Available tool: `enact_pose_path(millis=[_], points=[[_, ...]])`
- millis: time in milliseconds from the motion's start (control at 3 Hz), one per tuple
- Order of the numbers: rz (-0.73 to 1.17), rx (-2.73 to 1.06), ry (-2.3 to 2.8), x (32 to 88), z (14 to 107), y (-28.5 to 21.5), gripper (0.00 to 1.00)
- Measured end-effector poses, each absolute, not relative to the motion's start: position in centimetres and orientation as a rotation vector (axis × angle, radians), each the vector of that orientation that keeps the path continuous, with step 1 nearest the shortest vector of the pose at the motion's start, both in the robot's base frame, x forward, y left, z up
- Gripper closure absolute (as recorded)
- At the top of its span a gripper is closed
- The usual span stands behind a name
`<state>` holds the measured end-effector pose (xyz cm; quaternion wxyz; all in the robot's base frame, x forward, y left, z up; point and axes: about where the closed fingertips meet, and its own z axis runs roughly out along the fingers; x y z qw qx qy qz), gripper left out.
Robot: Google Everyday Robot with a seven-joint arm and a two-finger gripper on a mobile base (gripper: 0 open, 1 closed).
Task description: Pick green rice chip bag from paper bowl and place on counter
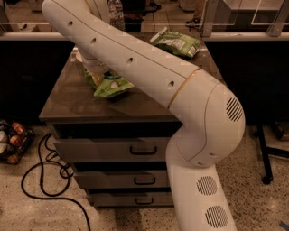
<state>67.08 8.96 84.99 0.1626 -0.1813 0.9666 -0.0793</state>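
The green rice chip bag (112, 85) lies on the left half of the counter (67, 97), bright green with white patches, its near end sticking out from under my arm. My gripper (96, 71) reaches down at the bag's far end, right against it, and the arm hides most of it. A sliver of the paper bowl (78, 57) shows just left of the arm, behind the bag. I cannot tell whether the bag still rests in the bowl.
A paler green-and-white bag (176, 41) lies at the counter's back right. A clear bottle (116, 12) stands at the back. Three grey drawers (113, 149) are below. A black cable (43, 180) and a wire basket (11, 142) lie on the floor at left.
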Motion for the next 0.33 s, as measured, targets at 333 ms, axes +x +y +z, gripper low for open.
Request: enact_pose_path(millis=[333], points=[[-0.203,-0.519,2.740,67.66,84.82,9.42,0.12]])
